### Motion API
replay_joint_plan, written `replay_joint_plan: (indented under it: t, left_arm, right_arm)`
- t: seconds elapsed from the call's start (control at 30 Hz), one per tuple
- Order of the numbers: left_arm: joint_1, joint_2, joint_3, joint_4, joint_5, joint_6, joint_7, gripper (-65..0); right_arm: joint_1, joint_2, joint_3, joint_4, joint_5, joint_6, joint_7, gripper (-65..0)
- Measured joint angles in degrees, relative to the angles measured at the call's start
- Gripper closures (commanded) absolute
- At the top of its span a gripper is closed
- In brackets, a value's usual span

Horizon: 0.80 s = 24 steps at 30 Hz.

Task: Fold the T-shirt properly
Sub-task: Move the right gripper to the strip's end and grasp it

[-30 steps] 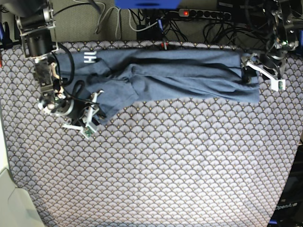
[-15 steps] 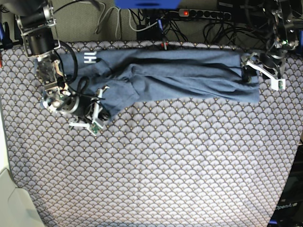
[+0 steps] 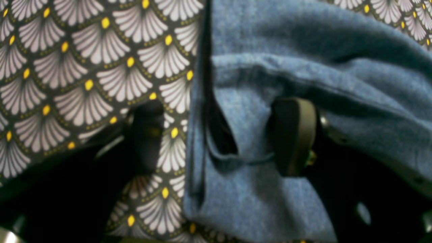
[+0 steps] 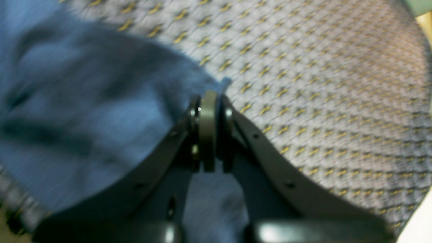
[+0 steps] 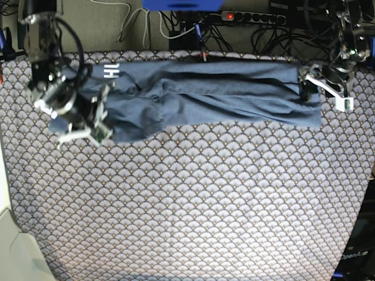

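The slate-blue T-shirt lies as a long rumpled band along the far side of the table, white lettering near its left end. My right gripper is at that left end, shut on a corner of the T-shirt. In the right wrist view its pads press together with a tip of cloth poking out past them. My left gripper is at the shirt's right end, open. One finger hangs above the table covering and the other above the T-shirt, straddling its folded edge.
The scallop-patterned covering spreads over the whole table in front of the shirt. A power strip and tangled cables sit behind the far edge. A pale surface borders the near left corner.
My right gripper shut on the shirt's lower-left corner and carried it up. The left gripper has stayed put.
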Motion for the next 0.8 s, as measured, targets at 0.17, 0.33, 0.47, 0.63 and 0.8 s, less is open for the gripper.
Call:
replay_joint_plan:
  t: [0.17, 0.33, 0.47, 0.63, 0.8]
  left_arm:
    - [0.0, -0.1, 0.0, 0.0, 0.0, 0.0, 0.0, -48.6]
    - [0.0, 0.0, 0.0, 0.0, 0.0, 0.0, 0.0, -48.6]
    - [0.0, -0.1, 0.0, 0.0, 0.0, 0.0, 0.0, -48.6]
    - [0.0, -0.1, 0.0, -0.3, 0.0, 0.0, -0.2, -48.7]
    - [0.0, -0.1, 0.0, -0.3, 0.0, 0.0, -0.3, -48.9]
  right_arm:
    - [-4.2, -0.3, 5.4, 1.5, 0.0, -0.4, 0.8, 0.0]
    - [-9.7, -0.3, 8.8, 1.4, -0.2, -0.3, 0.6, 0.0]
    - [-11.5, -0.3, 10.1, 1.4, 0.0, -0.5, 1.3, 0.0]
    - [-12.4, -0.4, 10.1, -1.4, 0.1, -0.4, 1.0, 0.0]
    - [-12.0, -0.4, 9.9, -7.6, 0.0, -0.4, 1.3, 0.0]
